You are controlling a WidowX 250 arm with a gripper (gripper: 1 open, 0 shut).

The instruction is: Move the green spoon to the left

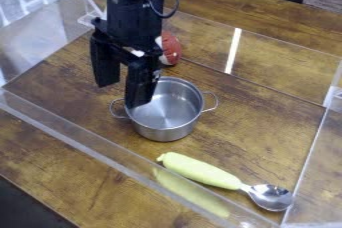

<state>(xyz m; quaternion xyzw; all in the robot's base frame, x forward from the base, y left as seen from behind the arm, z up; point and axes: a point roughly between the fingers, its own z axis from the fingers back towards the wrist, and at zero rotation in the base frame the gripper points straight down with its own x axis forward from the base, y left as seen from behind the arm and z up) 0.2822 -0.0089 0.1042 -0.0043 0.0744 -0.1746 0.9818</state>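
Note:
The green spoon [221, 178] lies on the wooden table near the front right, its yellow-green handle pointing left and its shiny silver bowl at the right end. My gripper [120, 80] hangs well behind and to the left of it, pointing down over the left rim of the steel pot [167, 109]. Its two black fingers [138, 85] stand wide apart with nothing between them.
A red-and-white mushroom [167, 48] sits behind the pot, partly hidden by the arm. A clear plastic wall [80, 137] runs along the table's front and right side. Bare wood lies left of the pot.

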